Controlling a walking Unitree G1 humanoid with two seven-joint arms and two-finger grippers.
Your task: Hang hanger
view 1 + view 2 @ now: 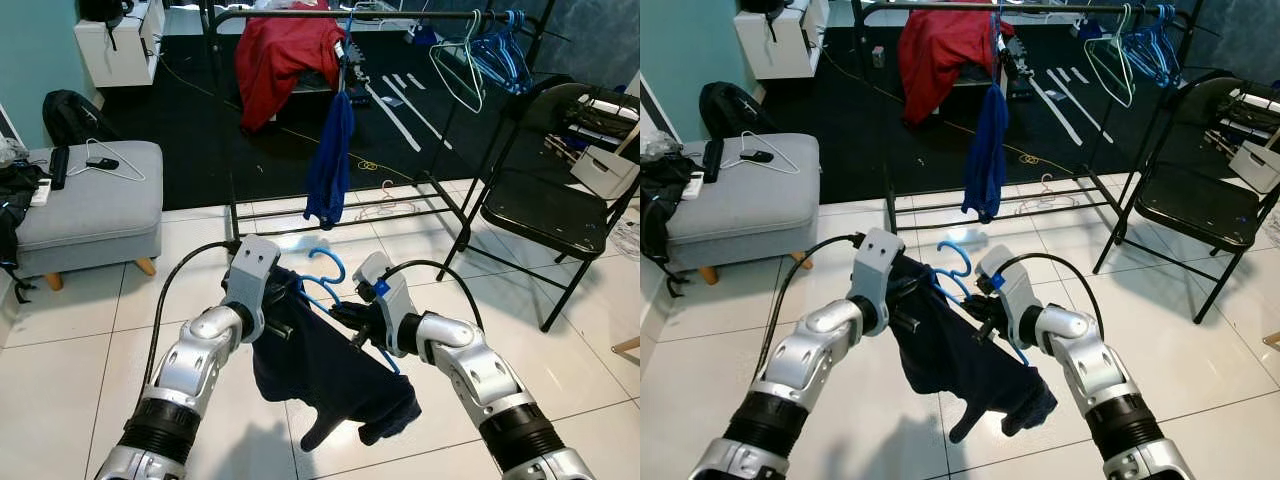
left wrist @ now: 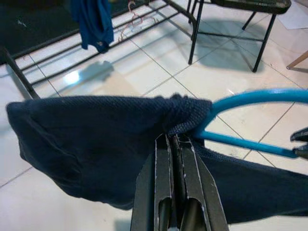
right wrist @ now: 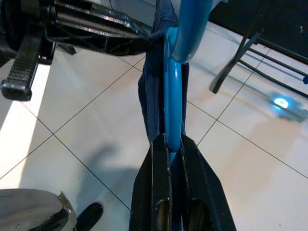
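Note:
A blue plastic hanger (image 1: 322, 276) carries a dark navy garment (image 1: 325, 375), held between my two arms above the tiled floor. My left gripper (image 1: 288, 316) is shut on the garment's shoulder (image 2: 173, 118), right beside one end of the hanger. My right gripper (image 1: 352, 322) is shut on the hanger's blue bar (image 3: 172, 96), with the cloth hanging behind it. Ahead stands a black clothes rail (image 1: 330, 14) with a blue garment (image 1: 330, 160) and several empty hangers (image 1: 480, 55) on it.
A black folding chair (image 1: 550, 200) stands at the right. A grey ottoman (image 1: 90, 205) with a white hanger and small items sits at the left. The rail's lower frame (image 1: 350, 205) crosses the floor ahead, with a loose hanger (image 1: 385, 200) lying near it.

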